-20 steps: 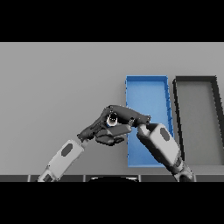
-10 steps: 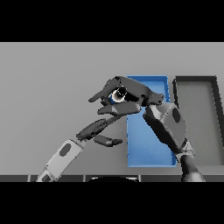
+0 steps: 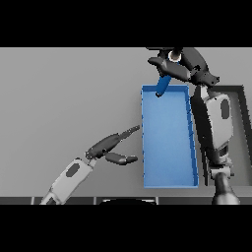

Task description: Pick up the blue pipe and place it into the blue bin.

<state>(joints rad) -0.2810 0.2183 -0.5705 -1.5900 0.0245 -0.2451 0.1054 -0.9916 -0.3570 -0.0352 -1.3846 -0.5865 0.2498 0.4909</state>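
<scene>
Pipe: blue pipe (image 3: 163, 84) is a short, slim cylinder of saturated blue, the same hue as the bin; it hangs tilted, upper end in the right hand, lower end pointing down and toward the robot's left, its tip over the far wall of the bin.
Pipe position: lifted off the tabletop, near the far edge, above the far end of the blue bin; whether the tip touches the bin wall cannot be told.
Right hand: right hand (image 3: 179, 64) is at the far edge of the tabletop, its dark fingers and thumb curled round the upper end of the pipe; the pipe's pale round upper end shows in the hand.
Right arm: white and grey, it runs from the near edge up along the right wall of the bin.
Blue bin: blue bin (image 3: 146, 142) is a long rectangular tray with low walls, lying lengthwise from near the near edge toward the far edge, right of the tabletop's middle; its floor is bare.
Dark bin: dark bin (image 3: 241, 106) lies just beside the blue bin toward the right edge, partly hidden by the right arm.
Left hand: left hand (image 3: 110, 146) is near the near edge, just left of the blue bin, fingers stretched out straight and spread, holding nothing.
Tabletop: tabletop (image 3: 64, 98) is plain grey.
</scene>
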